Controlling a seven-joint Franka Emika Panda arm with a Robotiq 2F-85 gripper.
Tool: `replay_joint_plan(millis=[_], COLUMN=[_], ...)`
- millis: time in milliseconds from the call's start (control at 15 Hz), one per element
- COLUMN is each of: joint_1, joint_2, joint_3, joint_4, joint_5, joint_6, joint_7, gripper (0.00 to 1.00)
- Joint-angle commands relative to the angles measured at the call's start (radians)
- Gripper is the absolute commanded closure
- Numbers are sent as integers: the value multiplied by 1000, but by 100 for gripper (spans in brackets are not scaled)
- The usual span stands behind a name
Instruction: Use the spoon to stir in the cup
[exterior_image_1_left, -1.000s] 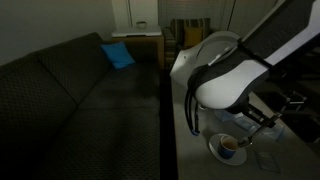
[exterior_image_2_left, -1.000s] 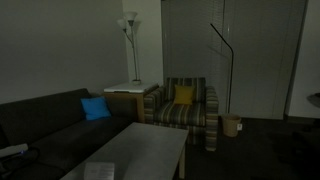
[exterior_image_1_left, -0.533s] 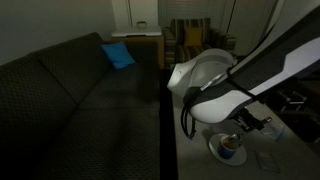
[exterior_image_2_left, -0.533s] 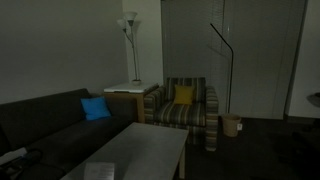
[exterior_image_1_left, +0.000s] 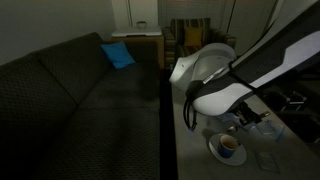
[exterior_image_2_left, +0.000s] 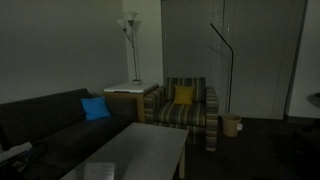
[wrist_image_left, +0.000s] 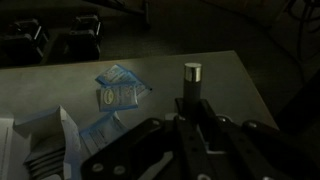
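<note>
Over the last second you dropped the arm and carried the gripper (exterior_image_1_left: 252, 120) in toward the cup (exterior_image_1_left: 230, 146); in the final half second it rose slightly, away from the cup. The cup sat on its saucer (exterior_image_1_left: 213, 150) on the desk (exterior_image_1_left: 188, 158), just below and beside the gripper, apart from it. Whether the gripper was clenched or released: clenched. The spoon was in the gripper. Whether it had already dipped into the cup, and so whether stirring had begun: cannot tell.

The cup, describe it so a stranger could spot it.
Beside the dark sofa, a grey table lies under the white robot arm. On it sits a round white saucer; the small blue cup with a brownish inside stands on that, smaller than the saucer.
</note>
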Motion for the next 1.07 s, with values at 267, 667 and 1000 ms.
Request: replay_joint_plan(millis=[267,667,1000], joint_1=[-11,-26,-17], joint_2=[-1,-2,-2], joint_3=[29,60,33], joint_4=[24,26,6], joint_5=[7,48,43], joint_6=[14,-22,-15], joint_7=[-87,-237,-230], gripper=[96,96,96])
